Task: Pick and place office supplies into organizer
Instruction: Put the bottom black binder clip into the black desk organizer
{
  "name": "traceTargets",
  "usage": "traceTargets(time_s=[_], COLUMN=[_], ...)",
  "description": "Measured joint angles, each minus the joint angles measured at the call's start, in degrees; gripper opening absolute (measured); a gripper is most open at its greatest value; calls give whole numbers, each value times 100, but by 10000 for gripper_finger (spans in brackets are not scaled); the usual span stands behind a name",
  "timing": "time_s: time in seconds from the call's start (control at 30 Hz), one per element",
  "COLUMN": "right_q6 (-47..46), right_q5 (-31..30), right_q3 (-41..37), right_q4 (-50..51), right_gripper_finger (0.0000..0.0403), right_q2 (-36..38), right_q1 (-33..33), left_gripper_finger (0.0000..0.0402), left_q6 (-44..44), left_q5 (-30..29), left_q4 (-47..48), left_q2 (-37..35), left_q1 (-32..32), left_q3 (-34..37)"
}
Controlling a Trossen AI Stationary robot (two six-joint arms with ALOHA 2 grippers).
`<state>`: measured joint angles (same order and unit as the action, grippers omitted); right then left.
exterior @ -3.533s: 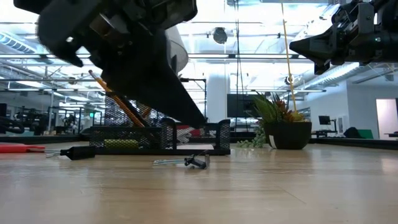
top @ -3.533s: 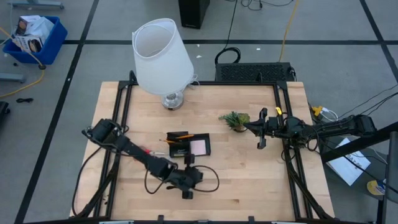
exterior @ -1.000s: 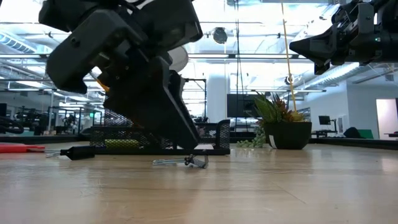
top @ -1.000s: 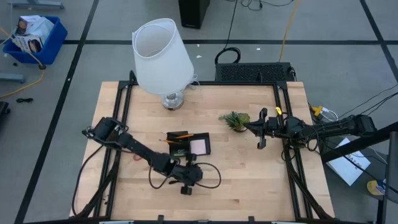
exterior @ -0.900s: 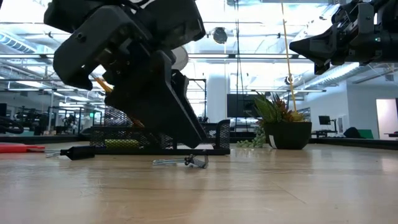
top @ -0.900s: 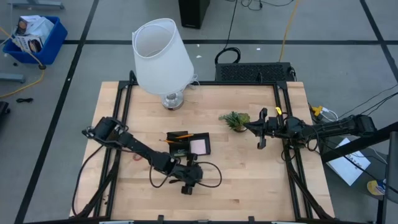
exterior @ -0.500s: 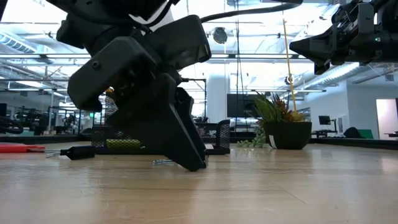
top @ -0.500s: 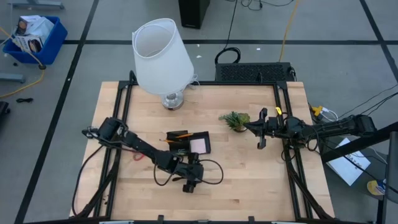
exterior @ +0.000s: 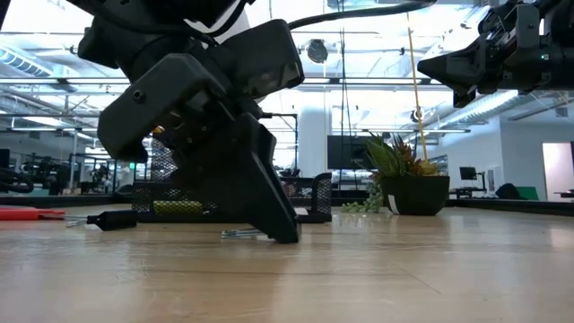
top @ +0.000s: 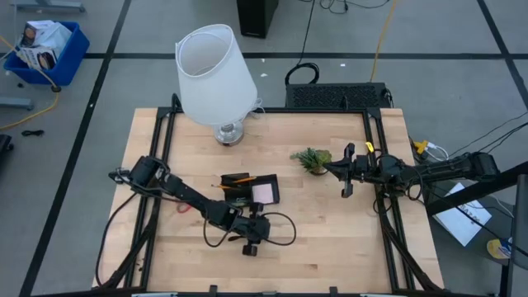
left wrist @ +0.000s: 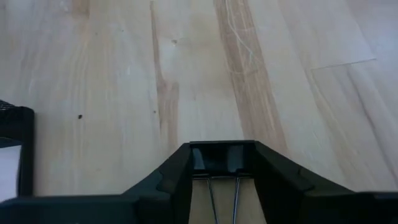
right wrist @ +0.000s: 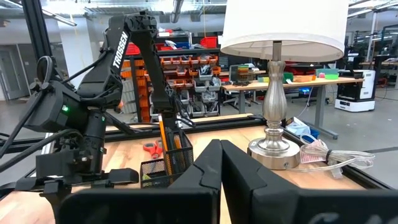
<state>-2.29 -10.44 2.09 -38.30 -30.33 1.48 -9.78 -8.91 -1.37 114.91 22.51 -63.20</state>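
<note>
The left claw (top: pixel 250 239) has come down to the table. A moment ago the little black clip (left wrist: pixel 214 157) lay bare on the wood. Now the claw sits right over it. The fingers opened a little, and now they look like they stand around the clip, still part open. So the grab isn't done yet, and closing comes next, I think.

The organizer (top: pixel 250 178) is just behind the claw, toward the lamp (top: pixel 213 74). The red scissors (top: pixel 181 206) lie off to the claw's side, still out on the table.

From above, the claw hides the clip. From table height only its thin wire handles poke out. I cannot tell how tight the hold is.

The right claw (top: pixel 345 173) waits shut, far away by the plant (top: pixel 312 158).
</note>
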Motion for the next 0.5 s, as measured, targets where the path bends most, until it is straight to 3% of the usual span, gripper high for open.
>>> traceTargets(time_s=[0.27, 0.5], right_q6=[0, -1], right_q5=[0, 0], right_q3=[0, 0], right_q4=[2, 2], right_gripper_finger=[0, 0], right_q2=[-2, -1], right_q1=[0, 0], left_gripper_finger=[158, 142], left_q6=[7, -435], left_q5=[-70, -468], left_q4=[13, 131], left_q2=[7, 11], left_q1=[61, 222], left_q3=[0, 0])
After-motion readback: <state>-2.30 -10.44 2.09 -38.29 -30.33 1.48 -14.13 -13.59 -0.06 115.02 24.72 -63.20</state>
